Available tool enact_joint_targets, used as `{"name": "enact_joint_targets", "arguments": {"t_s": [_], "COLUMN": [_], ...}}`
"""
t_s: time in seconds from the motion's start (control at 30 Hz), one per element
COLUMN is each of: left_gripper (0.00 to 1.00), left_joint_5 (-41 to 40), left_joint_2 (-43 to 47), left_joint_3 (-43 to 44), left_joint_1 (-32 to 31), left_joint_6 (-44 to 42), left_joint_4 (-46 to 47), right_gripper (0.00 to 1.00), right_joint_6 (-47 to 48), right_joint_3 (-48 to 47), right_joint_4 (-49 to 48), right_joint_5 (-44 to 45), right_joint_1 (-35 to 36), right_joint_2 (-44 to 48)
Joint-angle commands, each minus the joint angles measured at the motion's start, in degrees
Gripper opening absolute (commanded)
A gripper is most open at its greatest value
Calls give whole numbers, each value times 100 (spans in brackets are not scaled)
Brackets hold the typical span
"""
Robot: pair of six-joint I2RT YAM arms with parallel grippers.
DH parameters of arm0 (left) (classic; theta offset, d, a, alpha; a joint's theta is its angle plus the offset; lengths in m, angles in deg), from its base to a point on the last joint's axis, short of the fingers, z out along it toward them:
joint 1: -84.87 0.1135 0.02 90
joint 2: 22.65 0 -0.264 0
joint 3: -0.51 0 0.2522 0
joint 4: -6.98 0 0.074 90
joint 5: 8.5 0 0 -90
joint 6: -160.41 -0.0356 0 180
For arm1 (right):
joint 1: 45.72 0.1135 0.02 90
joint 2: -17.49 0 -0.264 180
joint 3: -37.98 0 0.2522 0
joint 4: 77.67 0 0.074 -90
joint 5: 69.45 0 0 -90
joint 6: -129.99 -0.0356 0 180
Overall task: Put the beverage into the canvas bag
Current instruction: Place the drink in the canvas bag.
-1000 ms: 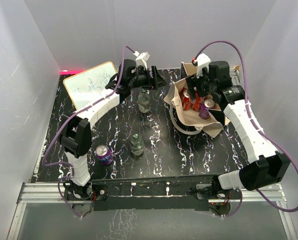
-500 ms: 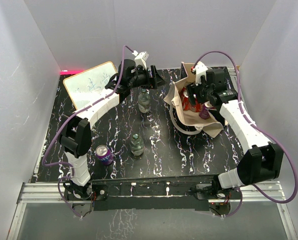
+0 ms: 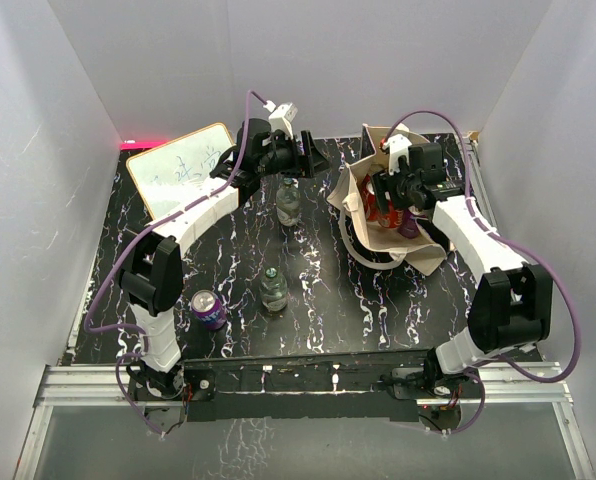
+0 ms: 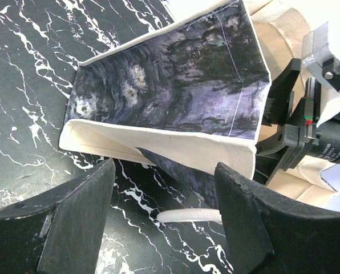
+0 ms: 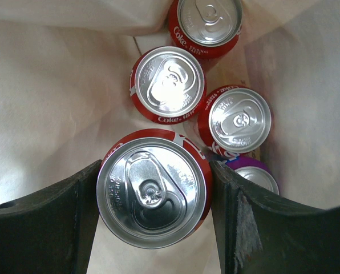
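Inside the mouth of the canvas bag (image 5: 39, 85), the red can (image 5: 153, 194) hangs upright, pinched on both sides by the right pincer (image 5: 155, 171), just above the drinks already lying at the bottom. Over the past second the right arm has mainly moved down into the bag, so the can now looks nearly ready for release. The left pincer (image 4: 164, 171) has not moved; its fingers are spread and hold nothing, near the bag's dark printed panel (image 4: 175, 80). Two packed cans (image 5: 168, 85) read "Coke", the farthest also "ORIGINAL TASTE"; a purple can (image 5: 255, 174) peeks out beside them. Out on the surface (image 3: 328, 300) stand two bottles (image 3: 272, 288), another purple can (image 3: 208, 308) and a whiteboard (image 3: 183, 168) with illegible handwriting.
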Motion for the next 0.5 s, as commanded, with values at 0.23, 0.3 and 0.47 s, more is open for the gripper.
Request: {"name": "enact_joint_targets", "arguments": {"t_s": [0.23,0.3,0.47], "left_gripper": [69,69,70], "left_joint_5": [273,543,1370], "left_joint_2": [27,0,239], "left_joint_3": [428,405,-296], "left_joint_1": [-59,-66,-65], "left_joint_6": [-268,-293,-370], "left_joint_4": [110,207,759], "right_gripper": [8,8,8], "right_joint_6": [147,146,173], "right_joint_3": [42,63,170], "right_joint_4": [-1217,-1217,-1215], "right_joint_5": [-115,-125,-279], "right_joint_1": [-142,-165,-204], "right_joint_2": [-180,-196,-123]}}
